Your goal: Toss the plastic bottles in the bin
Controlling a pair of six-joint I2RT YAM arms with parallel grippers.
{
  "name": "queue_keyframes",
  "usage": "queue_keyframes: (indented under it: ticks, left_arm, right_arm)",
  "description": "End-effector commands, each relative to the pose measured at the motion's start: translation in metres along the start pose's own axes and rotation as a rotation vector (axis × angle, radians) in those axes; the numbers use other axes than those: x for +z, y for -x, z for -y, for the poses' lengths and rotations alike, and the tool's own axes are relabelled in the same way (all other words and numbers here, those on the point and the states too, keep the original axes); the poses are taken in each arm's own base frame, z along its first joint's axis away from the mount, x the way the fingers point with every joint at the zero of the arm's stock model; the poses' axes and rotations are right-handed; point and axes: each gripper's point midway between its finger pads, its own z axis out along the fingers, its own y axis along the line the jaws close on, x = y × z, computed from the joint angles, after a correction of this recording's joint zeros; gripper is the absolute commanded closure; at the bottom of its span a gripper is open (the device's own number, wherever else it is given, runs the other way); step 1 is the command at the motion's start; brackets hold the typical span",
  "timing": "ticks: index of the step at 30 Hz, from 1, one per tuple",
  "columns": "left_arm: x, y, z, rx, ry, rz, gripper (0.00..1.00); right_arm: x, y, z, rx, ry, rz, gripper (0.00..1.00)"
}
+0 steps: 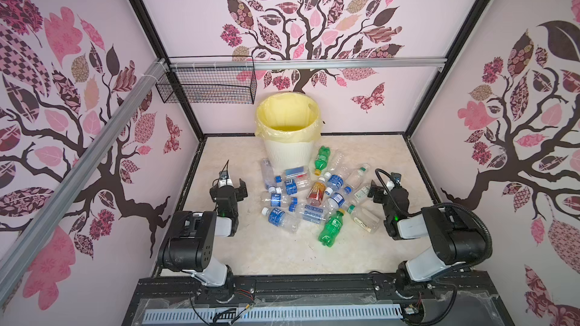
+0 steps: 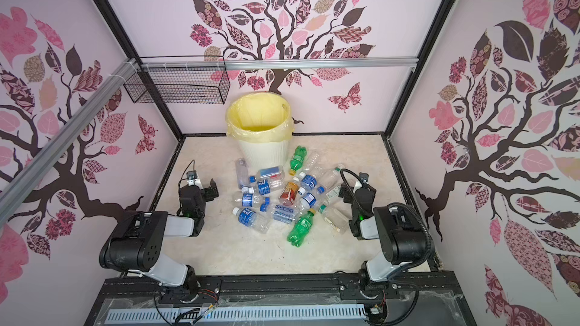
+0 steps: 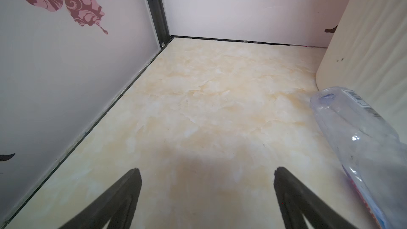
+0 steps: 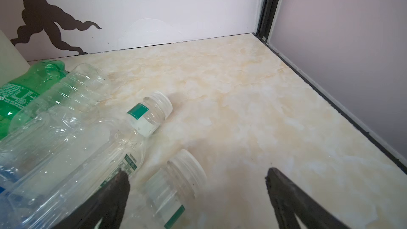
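Looks down on a pale marbled table [image 1: 251, 246] walled on three sides. Finds the bin [image 1: 287, 155] upright at the far middle, close to the back wall, lined with a yellow bag [image 1: 287, 111]. Sees no bottle inside it.

Finds the left claw [image 3: 207, 170] low over bare table just left of the heap, jaws spread wide, gripping nothing. Finds the right claw [image 4: 197, 171] at the heap's right edge, equally wide and empty. Notes a white-capped clear bottle [image 4: 176, 177] lying just ahead between its jaws, and cannot tell whether a finger touches any bottle.

Finds the plastic bottles [image 1: 309, 196] in one loose heap on their sides, just near of the bin and between the two claws, several overlapping. Picks out a green bottle [image 1: 321, 158] by the bin's foot, a second green bottle [image 1: 331, 225] at the heap's near edge, and an amber-red bottle [image 1: 316, 192] in the middle.

Judges them empty, so light, thin-walled and springy. Expects smooth sides that roll away or squirt out of a hard squeeze. Better to grip across the middle of the body, at the label, with the jaws square to its length. Better to skip the tapering neck and to start with the loose outer bottles.
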Motion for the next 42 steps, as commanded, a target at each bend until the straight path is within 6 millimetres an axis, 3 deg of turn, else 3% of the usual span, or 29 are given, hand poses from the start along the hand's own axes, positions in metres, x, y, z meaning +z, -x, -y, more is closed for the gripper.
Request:
queue_keyframes:
  ticks: [1, 27, 31, 33, 36, 39, 42]
  left_arm:
    - [0.001, 0.009, 0.001, -0.009, -0.008, 0.026, 0.03]
    - [0.005, 0.008, 0.001, -0.027, -0.049, 0.006, 0.03]
    - [0.004, 0.009, 0.001, -0.025, -0.050, 0.010, 0.03]
    - [0.001, 0.021, 0.000, -0.012, -0.014, 0.031, 0.03]
    - [0.001, 0.042, -0.017, -0.021, 0.111, -0.069, 0.03]
    - [-0.008, 0.056, -0.037, -0.076, 0.234, -0.110, 0.03]
    - [-0.022, 0.061, -0.028, -0.105, 0.187, -0.162, 0.03]
  right_arm:
    - [0.001, 0.020, -0.002, 0.021, 0.007, 0.053, 0.01]
    - [0.000, 0.020, -0.002, 0.021, 0.007, 0.055, 0.01]
    - [-0.002, 0.049, 0.021, 0.083, -0.143, 0.073, 0.01]
    - [0.003, 0.058, 0.024, 0.076, -0.181, 0.015, 0.00]
    - [-0.002, 0.079, 0.035, 0.114, -0.258, 0.029, 0.01]
    - [-0.015, 0.101, 0.041, 0.289, -0.281, 0.095, 0.01]
    - [-0.024, 0.107, 0.040, 0.394, -0.277, 0.046, 0.00]
